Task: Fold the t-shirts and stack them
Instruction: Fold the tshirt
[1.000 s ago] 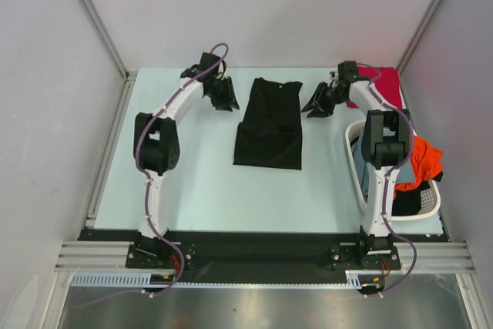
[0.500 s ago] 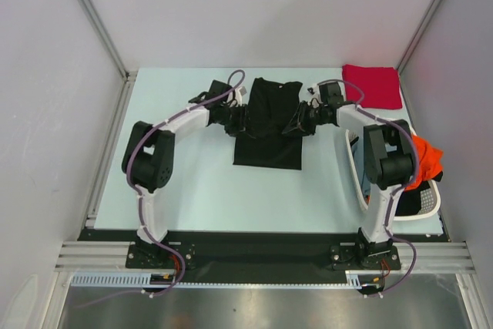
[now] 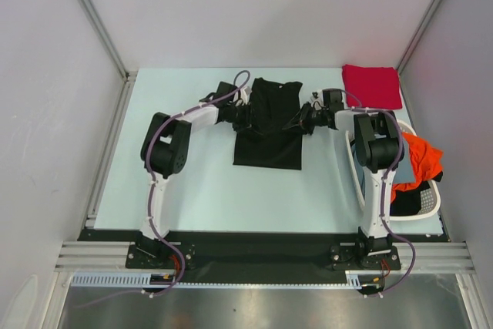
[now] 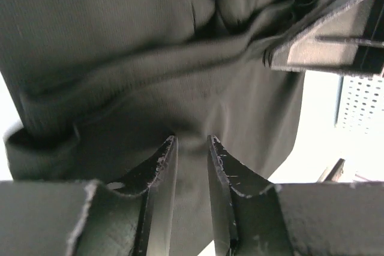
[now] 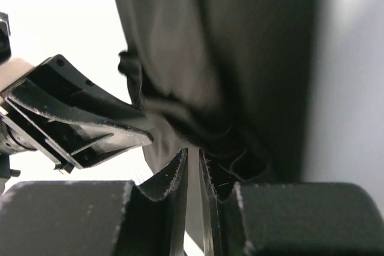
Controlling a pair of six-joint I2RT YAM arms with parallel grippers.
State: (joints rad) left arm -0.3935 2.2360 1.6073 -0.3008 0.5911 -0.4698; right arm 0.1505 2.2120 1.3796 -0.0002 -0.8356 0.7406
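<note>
Pale tabletop point(image 3: 192, 190): the black t-shirt point(image 3: 268, 144) lies with its long axis 12 to 6 o'clock, the left gripper point(image 3: 245, 119) part open over its 9 o'clock side and the right gripper point(image 3: 300, 122) over its 3 o'clock side.

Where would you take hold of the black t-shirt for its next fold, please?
By its two long side edges about halfway down, left gripper from the left, right gripper from the right. The black t-shirt lies flat as a narrow strip, collar at the far end, so a mid-length pinch probably lets it fold across.
</note>
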